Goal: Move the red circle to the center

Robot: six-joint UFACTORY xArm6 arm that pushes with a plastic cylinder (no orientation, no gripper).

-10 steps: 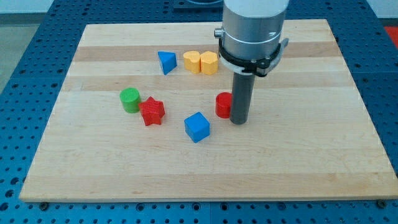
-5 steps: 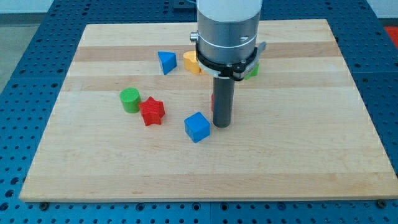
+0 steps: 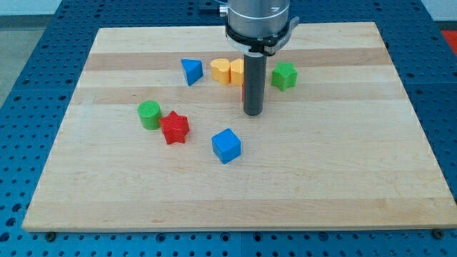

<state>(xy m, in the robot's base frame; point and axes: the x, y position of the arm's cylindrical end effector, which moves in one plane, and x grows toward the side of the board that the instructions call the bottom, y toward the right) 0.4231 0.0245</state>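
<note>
The red circle [image 3: 243,93] is almost wholly hidden behind my rod; only a thin red sliver shows at the rod's left edge, just below the yellow blocks. My tip [image 3: 253,113] rests on the board at the red circle's lower side, a little above the board's middle. The blue cube [image 3: 226,145] lies below and left of the tip.
Two yellow blocks [image 3: 229,71] sit side by side just above the red sliver. A green block [image 3: 283,75] is to the rod's right. A blue triangle [image 3: 191,71] is at upper left. A green cylinder [image 3: 149,114] and a red star [image 3: 174,127] lie at left.
My tip has moved to the view's left and then up, pushing the red circle up toward the yellow blocks. The green block at the right has come into sight.
</note>
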